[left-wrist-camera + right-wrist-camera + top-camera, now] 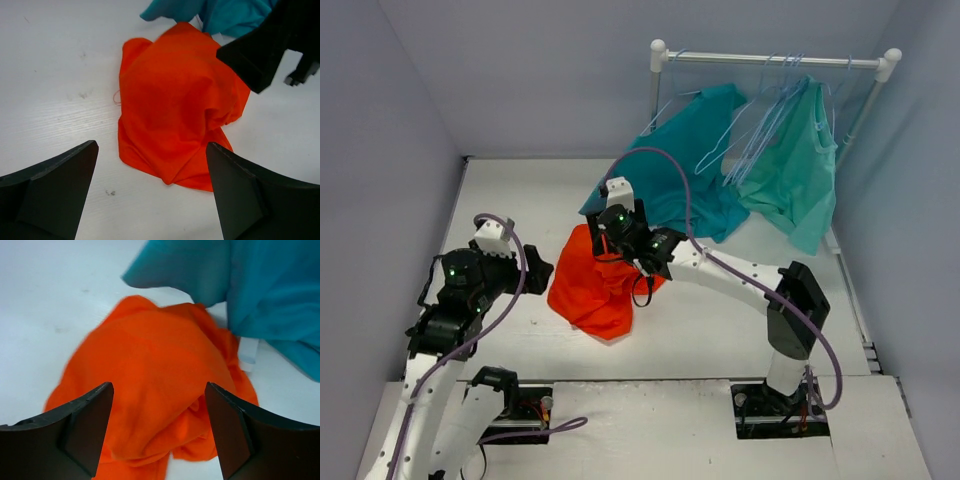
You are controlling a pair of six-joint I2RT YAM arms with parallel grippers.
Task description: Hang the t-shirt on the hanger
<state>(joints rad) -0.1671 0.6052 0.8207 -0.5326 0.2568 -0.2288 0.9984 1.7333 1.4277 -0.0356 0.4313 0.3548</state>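
I see the t-shirt (592, 292) heaped on the table (520, 200), hanger (763, 118) untouched far right; left gripper (151, 150) and right gripper (157, 387) gape, empty

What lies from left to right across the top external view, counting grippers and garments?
left gripper → t-shirt → teal-blue shirt → green-teal garment

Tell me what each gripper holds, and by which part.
Nothing. The left gripper and the right gripper both stand open, and the t-shirt lies crumpled, gripped by neither.
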